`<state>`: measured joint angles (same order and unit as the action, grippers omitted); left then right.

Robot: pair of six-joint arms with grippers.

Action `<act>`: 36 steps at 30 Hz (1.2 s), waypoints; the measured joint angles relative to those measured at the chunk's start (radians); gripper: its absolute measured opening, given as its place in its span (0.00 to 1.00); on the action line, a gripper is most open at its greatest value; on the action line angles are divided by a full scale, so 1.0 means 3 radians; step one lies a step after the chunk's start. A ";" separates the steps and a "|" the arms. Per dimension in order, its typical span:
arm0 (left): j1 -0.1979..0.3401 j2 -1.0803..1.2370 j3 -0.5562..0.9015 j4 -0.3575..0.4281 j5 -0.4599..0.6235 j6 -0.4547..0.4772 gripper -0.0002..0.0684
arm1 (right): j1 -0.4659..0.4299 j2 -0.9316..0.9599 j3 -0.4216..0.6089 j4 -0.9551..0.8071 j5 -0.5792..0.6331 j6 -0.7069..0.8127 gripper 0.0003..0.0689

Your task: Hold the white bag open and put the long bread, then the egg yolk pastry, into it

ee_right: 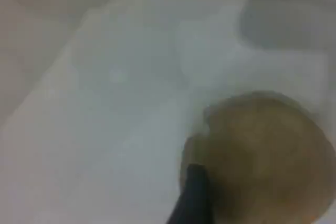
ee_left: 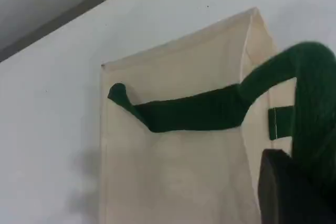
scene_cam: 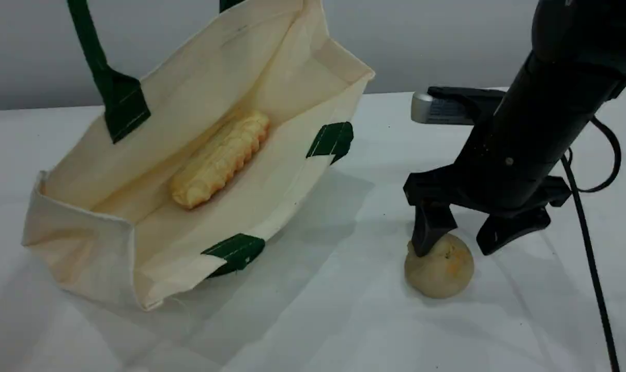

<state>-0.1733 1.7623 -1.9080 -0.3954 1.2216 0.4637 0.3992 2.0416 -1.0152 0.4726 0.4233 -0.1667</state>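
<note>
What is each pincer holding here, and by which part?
Left pincer: white bag by its green handle. Right pincer: open around the egg yolk pastry, nothing gripped.

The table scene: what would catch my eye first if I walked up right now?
Probably the white bag, lying at the left with its mouth held open by a green handle, and the long bread resting inside it. Next, on the right, the black right gripper with its jaws spread over the round pastry on the table, one fingertip against the pastry's top.
</note>
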 joint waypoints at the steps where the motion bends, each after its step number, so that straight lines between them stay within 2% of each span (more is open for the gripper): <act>1: 0.0000 0.0000 0.0000 0.0000 0.0000 0.0000 0.11 | 0.0000 0.0019 0.0000 0.0012 -0.0015 -0.0003 0.84; 13: 0.0000 0.0000 0.0000 0.0000 0.0000 0.0000 0.11 | 0.0001 0.0190 -0.0003 0.0172 -0.0063 -0.0102 0.84; 15: 0.0000 0.0000 0.0000 0.0000 0.0000 0.0000 0.11 | 0.0001 0.0204 -0.0003 0.0175 -0.0068 -0.0102 0.80; 22: 0.0000 0.0000 0.0000 0.0000 0.0000 0.0000 0.11 | 0.0001 0.0212 -0.0003 0.0184 -0.0071 -0.0160 0.52; 31: 0.0000 0.0000 0.0000 0.0000 0.0000 0.0000 0.11 | -0.0002 0.0209 -0.0014 0.0177 -0.0067 -0.0322 0.50; 36: 0.0000 0.0000 0.0000 0.0003 0.0000 0.0000 0.11 | -0.0005 0.0180 -0.0249 -0.0013 0.0304 -0.0347 0.46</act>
<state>-0.1733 1.7623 -1.9080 -0.3945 1.2216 0.4637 0.3976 2.0957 -1.0898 0.4688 0.5143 -0.2708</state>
